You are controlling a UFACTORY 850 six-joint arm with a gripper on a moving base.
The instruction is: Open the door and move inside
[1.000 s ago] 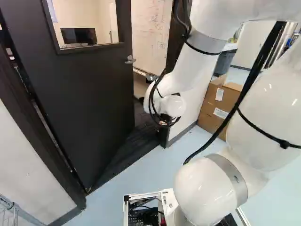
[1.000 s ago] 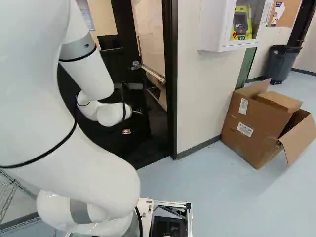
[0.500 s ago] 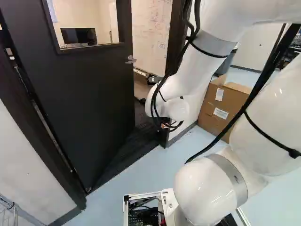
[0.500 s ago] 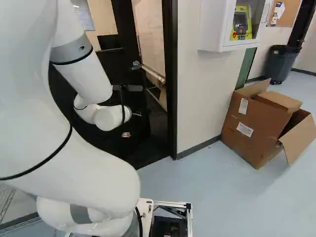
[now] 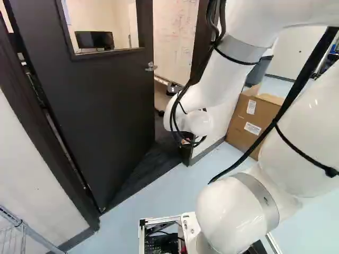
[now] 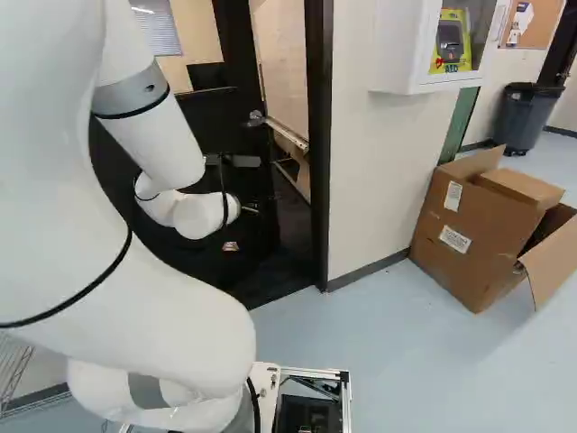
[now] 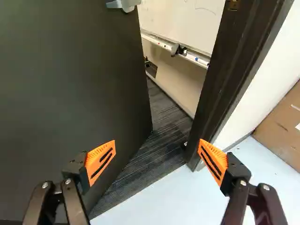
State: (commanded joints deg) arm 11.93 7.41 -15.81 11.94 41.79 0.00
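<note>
1. Got both fingers [image 7: 82,174] of the gripper [image 5: 186,140] spread wide, orange pads [image 7: 213,159] well apart. Can't tell from the wrist view how near the dark panel to the left finger.
2. Biggest first: see the white wall [image 6: 374,171] at two o'clock in the right base view, just past the opening.
3. Then add the dark door frame [image 7: 218,93], upright, around one o'clock from the gripper.
4. Now for the main thing: find the dark door [image 5: 114,106] at ten o'clock in the left base view, ajar and angled into the room. From the gripper, call it ten o'clock too, with the opening at twelve.
5. Through that opening, spot a whiteboard [image 7: 185,16], a touch past twelve o'clock from the gripper.
6. Also got dark striped carpet [image 7: 157,150] at twelve, between door and frame.
7. Look to three o'clock in the right base view for a cardboard box [image 6: 469,225], flaps open, on the pale floor near the wall.
8. Past it, at two o'clock, notice a dark bin [image 6: 525,117].
9. Through the door's window, see a black monitor [image 5: 94,40], between ten and eleven o'clock in the left base view.
10. Last and smallest: silver handle [image 5: 151,66], half past eleven there, near the door's free edge.
</note>
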